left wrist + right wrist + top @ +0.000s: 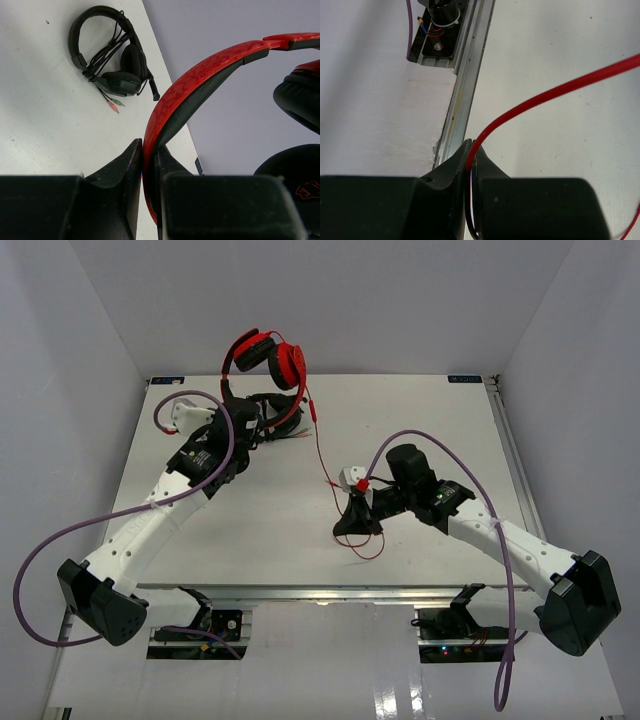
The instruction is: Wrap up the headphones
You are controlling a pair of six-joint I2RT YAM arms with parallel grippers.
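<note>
Two arms show from above: our left hand [243, 428] holds the headphones [272, 358] raised over the far edge of the bench [440, 420], earcups uppermost. Their cable [320, 445] trails across to our right hand [353, 524] near the middle. A black headset [262, 408] lies just beside the left hand.

From the left wrist, we see the fingers clamped tight on the red headband, with the black headset apart on the bench.

From the right wrist, the fingers pinch the thin red cable, which arcs away over the bench.
</note>
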